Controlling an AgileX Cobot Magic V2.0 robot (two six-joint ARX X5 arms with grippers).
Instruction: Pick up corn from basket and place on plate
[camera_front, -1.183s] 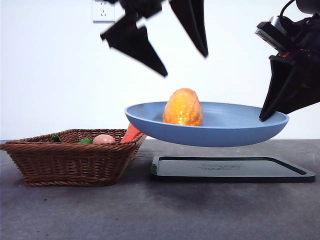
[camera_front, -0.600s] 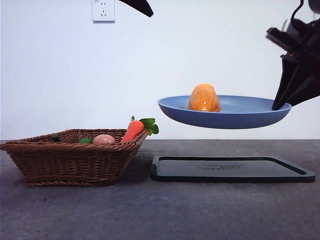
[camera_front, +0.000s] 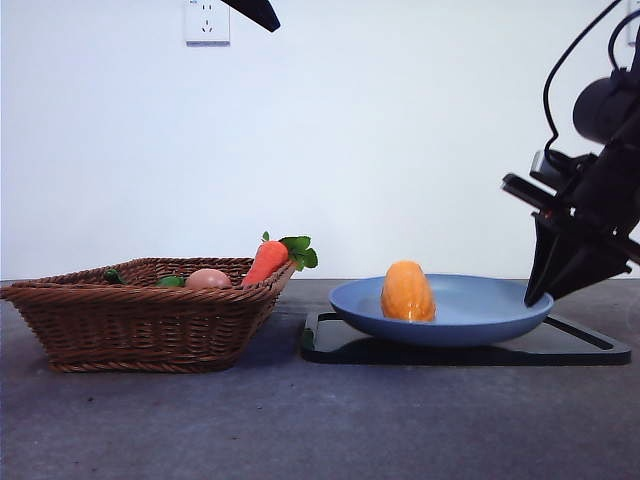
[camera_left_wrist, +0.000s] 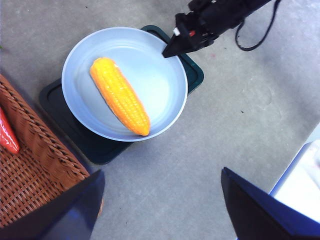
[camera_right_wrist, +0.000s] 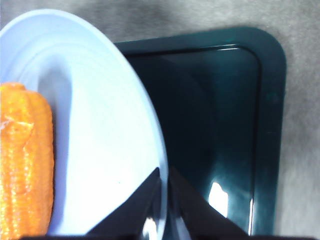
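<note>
The yellow-orange corn (camera_front: 408, 291) lies on the blue plate (camera_front: 470, 305), which is held just above the black tray. My right gripper (camera_front: 535, 295) is shut on the plate's right rim; its jaws pinch the rim (camera_right_wrist: 164, 200) in the right wrist view, with the corn (camera_right_wrist: 25, 160) off to one side. High above, my left gripper (camera_left_wrist: 163, 171) hangs open and holds nothing, looking down on the corn (camera_left_wrist: 120, 96), the plate (camera_left_wrist: 155, 75) and the right gripper (camera_left_wrist: 167, 51). The wicker basket (camera_front: 140, 310) stands left of the plate.
The black tray (camera_front: 580, 345) sticks out past the plate on the right. In the basket lie an orange carrot (camera_front: 265, 262) with green leaves, a pinkish egg-like ball (camera_front: 208, 279) and some green bits. The left arm's black tip (camera_front: 255, 12) shows at the top.
The plate with the corn came down from mid-air to just above the black tray, carried by the right gripper. The left gripper rose out of the front view, leaving only a tip.
</note>
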